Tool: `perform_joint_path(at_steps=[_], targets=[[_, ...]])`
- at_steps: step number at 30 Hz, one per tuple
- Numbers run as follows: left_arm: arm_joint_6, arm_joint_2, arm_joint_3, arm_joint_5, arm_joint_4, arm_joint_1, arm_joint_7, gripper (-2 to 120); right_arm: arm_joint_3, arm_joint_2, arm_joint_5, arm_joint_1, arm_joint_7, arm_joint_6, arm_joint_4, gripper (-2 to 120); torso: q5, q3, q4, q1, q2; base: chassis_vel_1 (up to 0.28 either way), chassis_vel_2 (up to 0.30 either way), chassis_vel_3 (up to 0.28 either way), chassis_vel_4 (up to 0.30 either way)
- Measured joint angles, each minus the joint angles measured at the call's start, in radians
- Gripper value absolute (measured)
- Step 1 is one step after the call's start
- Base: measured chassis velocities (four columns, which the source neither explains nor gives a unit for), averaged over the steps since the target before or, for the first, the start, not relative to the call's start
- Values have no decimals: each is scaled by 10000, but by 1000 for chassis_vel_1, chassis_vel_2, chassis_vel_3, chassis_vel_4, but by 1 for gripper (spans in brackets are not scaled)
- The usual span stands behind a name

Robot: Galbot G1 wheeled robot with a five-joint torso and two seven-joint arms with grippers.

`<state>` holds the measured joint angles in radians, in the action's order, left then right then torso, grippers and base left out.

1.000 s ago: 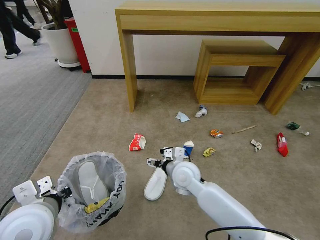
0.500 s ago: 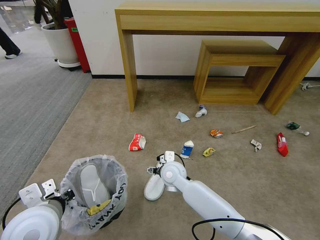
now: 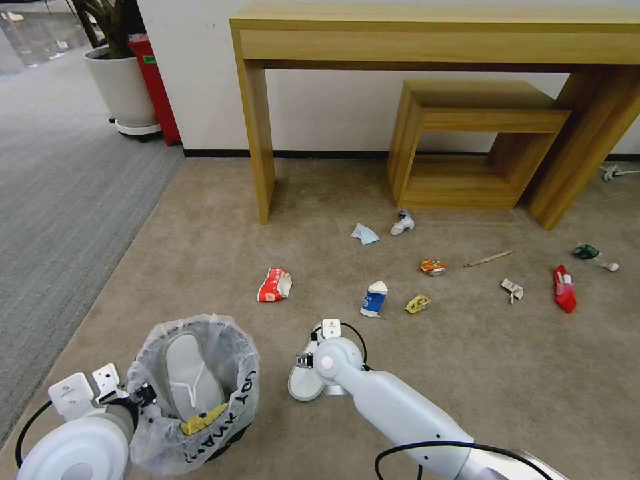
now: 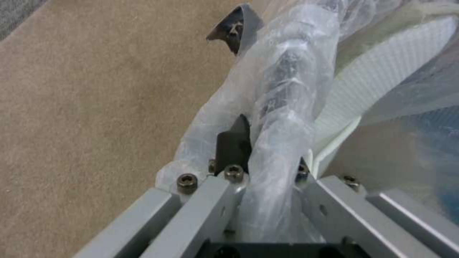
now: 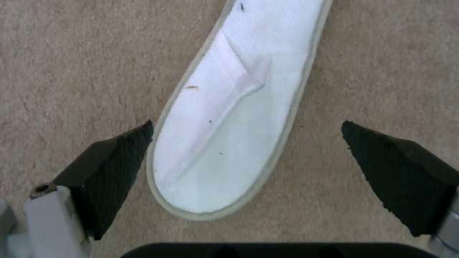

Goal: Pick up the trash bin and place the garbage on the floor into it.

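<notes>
Right end effector [image 5: 246,157] lower, nearer slipper [image 5: 239,104].

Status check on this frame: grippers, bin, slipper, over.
Left gripper shut on trash bin rim. Right gripper open over floor slipper, not touching. One slipper in bin. Nothing blocking.

Looks like an office or lobby mock-up: beige carpet [image 3: 200,253] meets grey striped carpet [image 3: 60,193] at 10 o'clock, wooden console table [image 3: 433,33] at 12, potted plant [image 3: 120,80] at 11.
</notes>
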<state>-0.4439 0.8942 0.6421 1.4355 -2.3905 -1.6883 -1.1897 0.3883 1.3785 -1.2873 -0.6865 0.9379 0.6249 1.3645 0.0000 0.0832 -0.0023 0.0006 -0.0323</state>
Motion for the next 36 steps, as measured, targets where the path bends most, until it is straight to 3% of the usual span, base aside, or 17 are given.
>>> perform_joint_path(at_steps=[10,21,36], targets=[[102,12,-119,-15,65,106,31,1,-44,435,585,-54,-493,-256,-830,100,0,0,-1,0,0,0,0,0,0],[139,81,-270,-101,128,101,70,1,-273,1458,1793,-25,-1511,-724,-2535,100,0,0,0,0,0,0,0,0,0],[153,116,-344,-197,67,34,111,1,-371,1776,2291,33,-2046,-986,-3346,97,0,0,0,0,0,0,0,0,0]])
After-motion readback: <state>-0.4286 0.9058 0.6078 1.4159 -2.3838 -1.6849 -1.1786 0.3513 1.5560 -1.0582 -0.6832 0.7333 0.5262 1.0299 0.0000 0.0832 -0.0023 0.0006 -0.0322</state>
